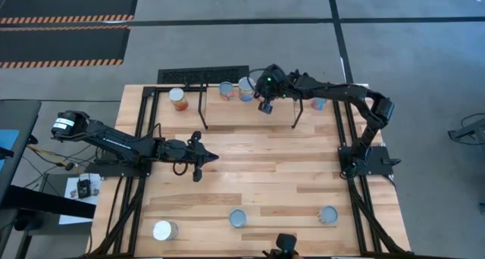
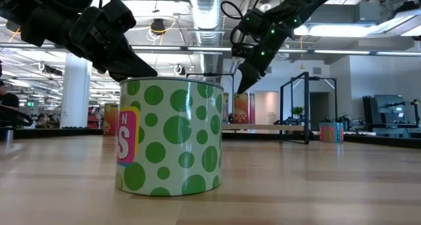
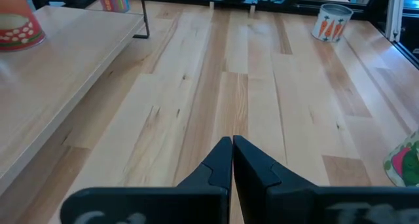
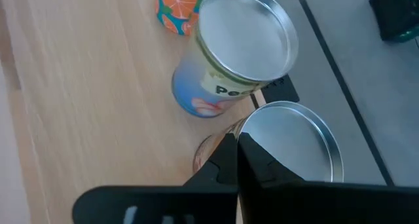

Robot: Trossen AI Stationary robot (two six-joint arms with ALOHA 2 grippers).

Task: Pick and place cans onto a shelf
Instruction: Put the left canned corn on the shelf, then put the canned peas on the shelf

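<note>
right gripper (image 1: 265, 107) pinched shut, empty, hanging over shelf (image 1: 250, 111) rear edge. two upright cans (image 1: 247, 88) just at its 9 o'clock. left gripper (image 1: 211, 157) shut mid-table, farther off.

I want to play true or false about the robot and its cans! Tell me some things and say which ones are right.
1. The left gripper has its jaws shut with nothing between them. True.
2. The right gripper hangs over the cans at the near edge of the table. False: it is over the shelf, beside the cans there.
3. Three cans stand near the table's front edge. True: white-topped can, middle can, right can.
4. The can closest to the low camera is red. False: the spotted can is white with green dots.
</note>
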